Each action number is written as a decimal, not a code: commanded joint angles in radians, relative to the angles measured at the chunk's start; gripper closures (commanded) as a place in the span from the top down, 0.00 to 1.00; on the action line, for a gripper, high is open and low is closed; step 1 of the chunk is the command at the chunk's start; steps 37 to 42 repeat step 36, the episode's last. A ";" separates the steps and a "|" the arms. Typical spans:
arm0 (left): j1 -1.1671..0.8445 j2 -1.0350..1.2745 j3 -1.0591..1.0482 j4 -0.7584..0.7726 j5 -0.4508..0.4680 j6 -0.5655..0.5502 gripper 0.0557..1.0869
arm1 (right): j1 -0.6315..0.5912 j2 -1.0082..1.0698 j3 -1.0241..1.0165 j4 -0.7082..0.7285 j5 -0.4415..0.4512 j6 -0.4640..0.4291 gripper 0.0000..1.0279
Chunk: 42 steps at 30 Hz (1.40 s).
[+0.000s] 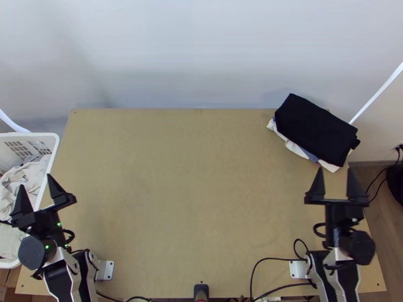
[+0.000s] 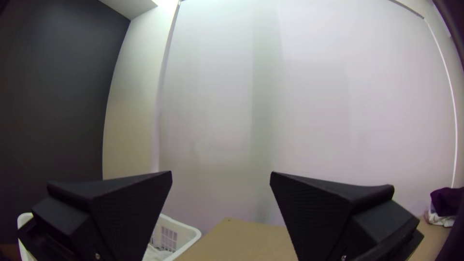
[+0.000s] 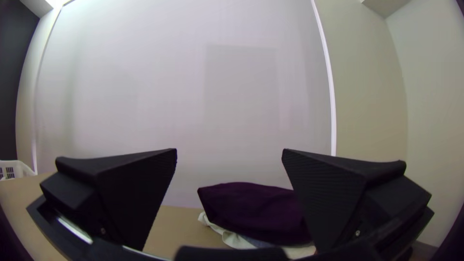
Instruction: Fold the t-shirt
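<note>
A dark cloth (image 1: 317, 126) lies folded into a flat bundle at the table's (image 1: 196, 191) far right corner; whether it is the t-shirt I cannot tell. Pale cloth (image 1: 292, 146) and a bit of blue stick out beneath it toward the near side of the table, and the top view shows the pile reaching past the table's right edge. The right wrist view shows the same pile from low down, with the dark cloth bulging over the pale layers. Outward from there, the right gripper (image 1: 334, 169) is near the table's right edge, on the near side of the pile. Its fingers stand wide apart, and the wall (image 3: 232, 96) shows between them in its wrist view. The left gripper (image 1: 35, 180) is at the table's left edge, its fingers also wide apart, with wall, a strip of table and part of the white basket (image 1: 45, 135) seen between them in the left wrist view. That basket stands against or just beside the table's left side; from above, pale cloths (image 1: 38, 168) can be seen bunched inside it. The left wrist view also takes in a dark wall (image 2: 53, 96) beyond the table's left side, while the top view shows black cables (image 1: 274, 258) along the near edge.
</note>
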 commanded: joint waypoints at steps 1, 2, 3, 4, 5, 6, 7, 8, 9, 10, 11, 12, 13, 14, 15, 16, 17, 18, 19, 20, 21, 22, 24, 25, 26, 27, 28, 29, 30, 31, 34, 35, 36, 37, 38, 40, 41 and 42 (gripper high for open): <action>0.002 -0.015 -0.072 0.008 -0.005 0.045 0.96 | 0.011 -0.101 -0.118 0.017 0.004 -0.021 0.96; 0.002 -0.015 -0.093 0.012 -0.005 0.050 0.96 | 0.011 -0.101 -0.137 0.017 0.006 -0.019 0.96; 0.002 -0.015 -0.111 0.015 -0.005 0.050 0.96 | 0.008 -0.099 -0.141 0.003 0.008 -0.001 0.96; 0.000 -0.015 -0.127 0.015 -0.005 0.050 0.96 | 0.007 -0.099 -0.147 -0.015 0.008 0.002 0.96; 0.000 -0.015 -0.142 0.015 -0.003 0.050 0.96 | 0.005 -0.099 -0.146 -0.065 0.008 0.002 0.96; 0.000 -0.015 -0.156 0.008 -0.003 0.050 0.96 | 0.002 -0.099 -0.146 -0.100 0.008 0.016 0.96; -0.001 -0.015 -0.168 0.000 -0.003 0.048 0.96 | -0.001 -0.099 -0.147 -0.129 0.008 0.039 0.96; -0.003 -0.015 -0.184 -0.005 -0.003 0.045 0.96 | 0.005 -0.099 -0.146 -0.170 0.006 0.058 0.96; -0.003 -0.015 -0.200 -0.023 -0.003 0.044 0.96 | 0.017 -0.099 -0.146 -0.209 0.006 0.061 0.96; -0.003 -0.015 -0.210 -0.049 -0.003 0.044 0.96 | 0.030 -0.099 -0.146 -0.238 0.008 0.056 0.96; -0.003 -0.015 -0.217 -0.081 -0.003 0.044 0.96 | 0.033 -0.099 -0.147 -0.255 0.008 0.052 0.96; -0.003 -0.012 -0.213 -0.123 0.000 0.047 0.96 | 0.022 -0.099 -0.144 -0.273 0.009 0.052 0.96; 0.003 -0.010 -0.213 -0.123 0.000 0.059 0.96 | 0.007 -0.099 -0.144 -0.285 0.009 0.038 0.96; 0.013 -0.012 -0.213 -0.121 0.000 0.071 0.96 | -0.010 -0.098 -0.143 -0.289 0.008 0.007 0.96; 0.022 -0.012 -0.213 -0.120 0.000 0.077 0.96 | -0.032 -0.098 -0.143 -0.289 0.008 -0.022 0.96; 0.025 -0.012 -0.213 -0.123 0.000 0.077 0.96 | -0.050 -0.098 -0.143 -0.289 0.008 -0.024 0.96; 0.025 -0.012 -0.213 -0.123 0.004 0.077 0.96 | -0.062 -0.098 -0.143 -0.289 0.008 -0.024 0.96; 0.023 -0.012 -0.213 -0.123 0.007 0.077 0.96 | -0.066 -0.098 -0.143 -0.289 0.006 -0.024 0.96; 0.023 -0.012 -0.213 -0.123 0.009 0.077 0.96 | -0.064 -0.098 -0.143 -0.289 0.006 -0.024 0.96; 0.025 -0.012 -0.213 -0.123 0.009 0.077 0.96 | -0.064 -0.098 -0.143 -0.289 0.006 -0.024 0.96; 0.023 -0.012 -0.213 -0.123 0.009 0.077 0.96 | -0.064 -0.098 -0.143 -0.289 0.006 -0.024 0.96; 0.025 -0.012 -0.213 -0.123 0.009 0.076 0.96 | -0.064 -0.098 -0.143 -0.290 0.006 -0.024 0.96; 0.023 -0.012 -0.213 -0.124 0.009 0.077 0.96 | -0.064 -0.098 -0.143 -0.289 0.006 -0.024 0.96; 0.023 -0.012 -0.213 -0.124 0.009 0.076 0.96 | -0.064 -0.098 -0.143 -0.290 0.006 -0.024 0.96; 0.023 -0.012 -0.213 -0.124 0.009 0.077 0.96 | -0.064 -0.098 -0.143 -0.289 0.006 -0.024 0.96; 0.025 -0.012 -0.213 -0.124 0.009 0.077 0.96 | -0.064 -0.098 -0.143 -0.289 0.006 -0.024 0.96; 0.023 -0.012 -0.213 -0.123 0.009 0.076 0.96 | -0.064 -0.098 -0.143 -0.289 0.006 -0.024 0.96; 0.023 -0.012 -0.213 -0.124 0.009 0.076 0.96 | -0.064 -0.098 -0.143 -0.289 0.006 -0.024 0.96; 0.025 -0.012 -0.213 -0.123 0.009 0.077 0.96 | -0.064 -0.098 -0.143 -0.290 0.006 -0.024 0.96; 0.023 -0.012 -0.213 -0.123 0.009 0.077 0.96 | -0.064 -0.098 -0.143 -0.289 0.006 -0.024 0.96; 0.023 -0.012 -0.213 -0.123 0.009 0.076 0.96 | -0.064 -0.098 -0.143 -0.289 0.006 -0.024 0.96; 0.023 -0.012 -0.213 -0.124 0.009 0.076 0.96 | -0.064 -0.098 -0.143 -0.290 0.006 -0.024 0.96; 0.023 -0.012 -0.213 -0.123 0.009 0.076 0.96 | -0.064 -0.098 -0.143 -0.290 0.004 -0.024 0.96; 0.023 -0.012 -0.213 -0.123 0.009 0.076 0.96 | -0.064 -0.098 -0.143 -0.290 0.004 -0.024 0.96; 0.023 -0.012 -0.213 -0.123 0.009 0.076 0.96 | -0.064 -0.098 -0.143 -0.290 0.004 -0.024 0.96; 0.023 -0.012 -0.213 -0.123 0.009 0.076 0.96 | -0.064 -0.098 -0.143 -0.290 0.004 -0.024 0.96; 0.023 -0.012 -0.213 -0.123 0.009 0.076 0.96 | -0.064 -0.098 -0.143 -0.290 0.004 -0.024 0.96; 0.023 -0.012 -0.213 -0.123 0.009 0.076 0.96 | -0.064 -0.098 -0.143 -0.290 0.004 -0.024 0.96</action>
